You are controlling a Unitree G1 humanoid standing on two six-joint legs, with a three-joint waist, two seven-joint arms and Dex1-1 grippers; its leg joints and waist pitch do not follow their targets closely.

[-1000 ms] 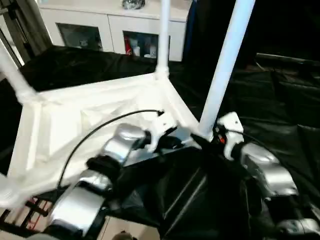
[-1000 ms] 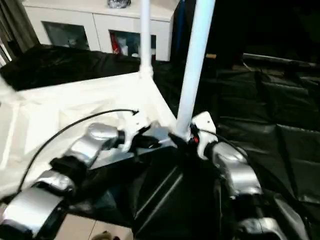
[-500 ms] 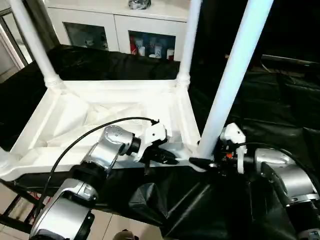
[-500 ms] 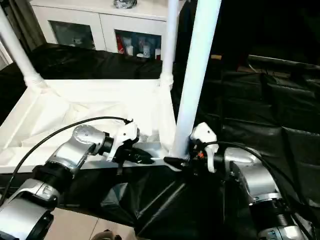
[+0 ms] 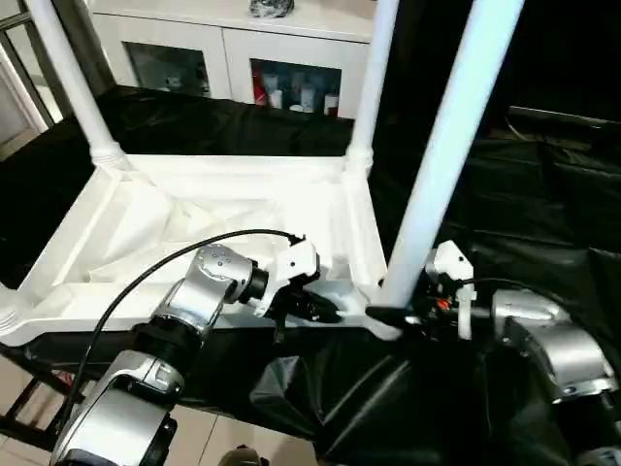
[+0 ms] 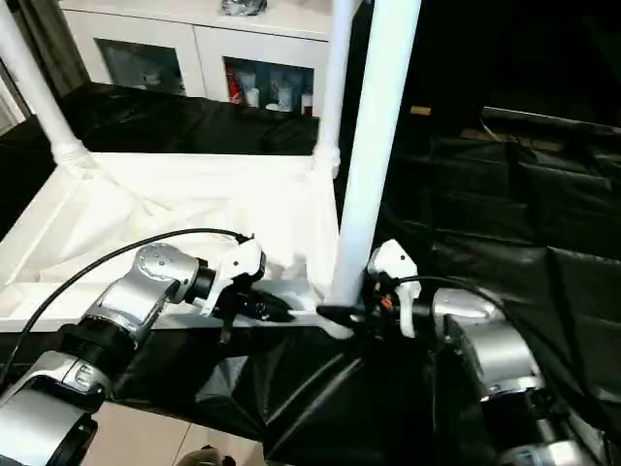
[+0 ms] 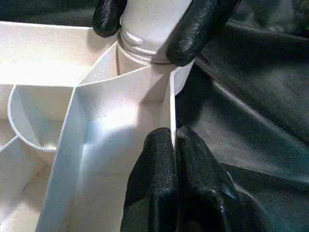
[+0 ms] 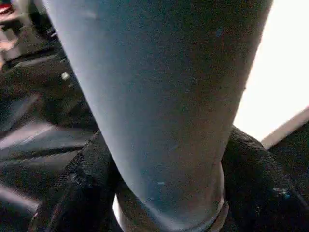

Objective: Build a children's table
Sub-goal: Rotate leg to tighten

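Note:
The children's table lies upside down on the black drape, its white ribbed tabletop point(image 5: 194, 223) facing up. Three white legs stand in corner sockets: far left point(image 5: 68, 78), far right point(image 5: 374, 78) and near right point(image 5: 446, 146). My left gripper point(image 5: 325, 311) is shut on the thin near rim wall of the tabletop point(image 7: 96, 121), close beside the near right socket. My right gripper point(image 5: 388, 316) is shut on the base of the near right leg point(image 8: 159, 96), with its fingertips point(image 7: 203, 24) pressed against both sides just above the socket.
A white cabinet point(image 5: 243, 49) with glass doors stands behind the work table. The black drape point(image 5: 543, 194) spreads in folds to the right and hangs over the near edge. A black cable point(image 5: 175, 257) arcs over my left forearm. Floor shows at bottom left point(image 5: 19, 388).
The head camera has swung, so the whole picture has shifted. My right fingers have drawn in around the base of the near right leg. The left gripper keeps its pinch on the rim.

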